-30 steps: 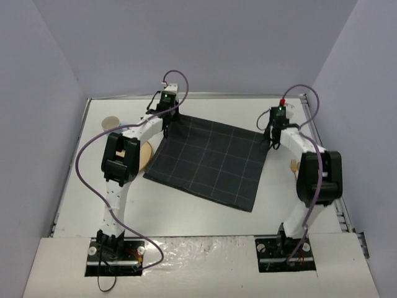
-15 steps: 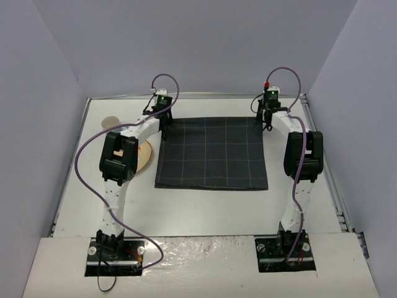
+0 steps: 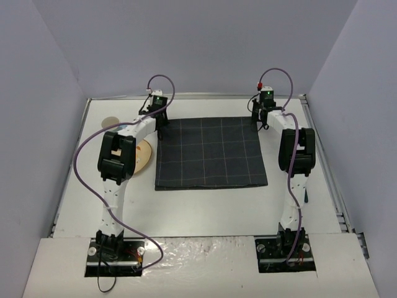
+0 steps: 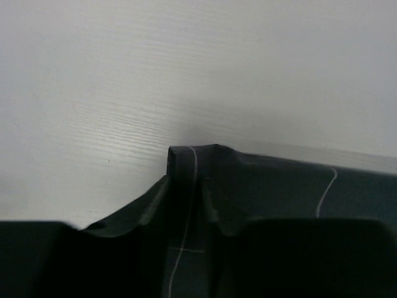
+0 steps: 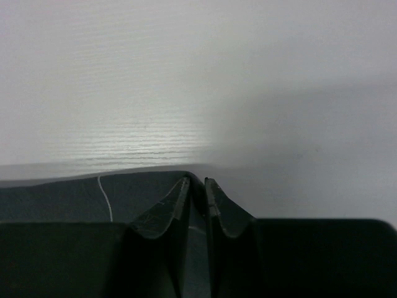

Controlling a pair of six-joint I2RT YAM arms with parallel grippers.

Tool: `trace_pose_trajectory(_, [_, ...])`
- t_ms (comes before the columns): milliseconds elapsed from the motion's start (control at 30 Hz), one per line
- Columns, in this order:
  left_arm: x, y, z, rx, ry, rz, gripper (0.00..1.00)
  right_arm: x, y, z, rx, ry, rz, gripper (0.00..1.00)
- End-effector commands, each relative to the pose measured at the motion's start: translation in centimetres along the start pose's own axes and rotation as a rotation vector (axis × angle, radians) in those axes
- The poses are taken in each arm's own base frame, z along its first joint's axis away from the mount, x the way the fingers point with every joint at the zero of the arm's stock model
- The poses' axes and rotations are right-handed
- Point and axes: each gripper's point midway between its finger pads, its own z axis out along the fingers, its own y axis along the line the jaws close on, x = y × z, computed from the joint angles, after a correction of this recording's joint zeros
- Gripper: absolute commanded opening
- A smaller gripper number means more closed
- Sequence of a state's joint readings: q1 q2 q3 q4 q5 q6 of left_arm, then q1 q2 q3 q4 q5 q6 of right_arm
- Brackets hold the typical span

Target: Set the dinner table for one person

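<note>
The dinner table is a white top with a thin metal rim. A dark navy checked mat lies flat and square on its middle. My left gripper is at the mat's far left corner. In the left wrist view its jaws stand apart, with a raised fold of the mat loose between them. My right gripper is at the far right corner. In the right wrist view its jaws are almost together, with the mat's corner in the narrow slit.
A round wooden plate lies just left of the mat, partly under my left arm. A small tan disc sits near the far left edge. Grey walls close in the table at the back and both sides.
The right gripper carried the mat's far right corner toward the back wall, so the skewed mat now lies square. The left jaws have parted.
</note>
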State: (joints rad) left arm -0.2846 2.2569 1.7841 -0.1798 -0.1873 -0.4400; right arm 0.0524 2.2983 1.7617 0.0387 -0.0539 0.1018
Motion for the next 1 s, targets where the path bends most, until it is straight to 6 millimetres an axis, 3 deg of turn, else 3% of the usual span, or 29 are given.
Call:
trace_pose_trajectory(0, [-7.3, 0.3, -3.0, 0.019, -0.138, -0.001, 0.44, -8.4, -0.4, -3.2, 0.007, -0.195, -0.004, 0.27])
trace_pose_trajectory(100, [-8.8, -0.7, -4.4, 0.078, -0.163, -0.003, 0.69, -10.3, -0.3, -4.8, 0.001, -0.233, 0.017, 0.39])
trace_pose_trajectory(133, [-9.6, -1.3, -5.4, 0.108, -0.174, -0.007, 0.74, -11.5, 0.0, -6.4, -0.012, -0.259, 0.031, 0.44])
trace_pose_trajectory(167, [-10.2, -1.8, -6.4, 0.134, -0.183, -0.008, 0.78, -12.6, 0.2, -7.7, -0.023, -0.283, 0.045, 0.47])
trace_pose_trajectory(233, [-11.2, -2.8, -8.8, 0.186, -0.195, -0.009, 0.81, -12.2, 0.5, -9.6, -0.038, -0.280, 0.086, 0.50])
trace_pose_trajectory(300, [-10.5, -3.4, -10.1, 0.212, -0.173, -0.019, 0.81, -12.9, 0.8, -12.6, -0.052, -0.308, 0.133, 0.51])
trace_pose_trajectory(333, [-10.2, -3.8, -11.3, 0.231, -0.165, -0.034, 0.81, -11.9, 0.8, -13.9, -0.058, -0.298, 0.174, 0.51])
trace_pose_trajectory(400, [-7.6, -4.4, -12.1, 0.244, -0.113, -0.064, 0.80, -9.1, 1.4, -15.7, -0.098, -0.269, 0.227, 0.50])
trace_pose_trajectory(500, [-4.0, -5.1, -13.9, 0.260, -0.061, -0.091, 0.77, -2.3, 2.5, -16.6, -0.173, -0.169, 0.352, 0.50])
trace_pose_trajectory(533, [-2.8, -5.2, -14.2, 0.261, -0.041, -0.099, 0.76, -2.8, 3.0, -17.5, -0.207, -0.190, 0.382, 0.49])
trace_pose_trajectory(567, [-0.4, -4.8, -14.1, 0.248, 0.001, -0.097, 0.76, -0.7, 3.3, -17.6, -0.224, -0.160, 0.407, 0.49])
trace_pose_trajectory(600, [-0.3, -5.2, -14.8, 0.261, -0.002, -0.104, 0.75, 0.9, 3.6, -17.9, -0.238, -0.137, 0.425, 0.49])
trace_pose_trajectory(633, [1.4, -5.1, -15.5, 0.257, 0.018, -0.106, 0.75, 1.9, 4.1, -19.1, -0.261, -0.135, 0.443, 0.49])
trace_pose_trajectory(800, [7.2, -2.8, -17.2, 0.221, 0.092, -0.119, 0.70, 7.4, 4.3, -21.9, -0.306, -0.108, 0.490, 0.49])
trace_pose_trajectory(967, [12.3, -0.6, -17.4, 0.174, 0.169, -0.125, 0.61, 12.1, 3.9, -22.9, -0.302, -0.047, 0.493, 0.49])
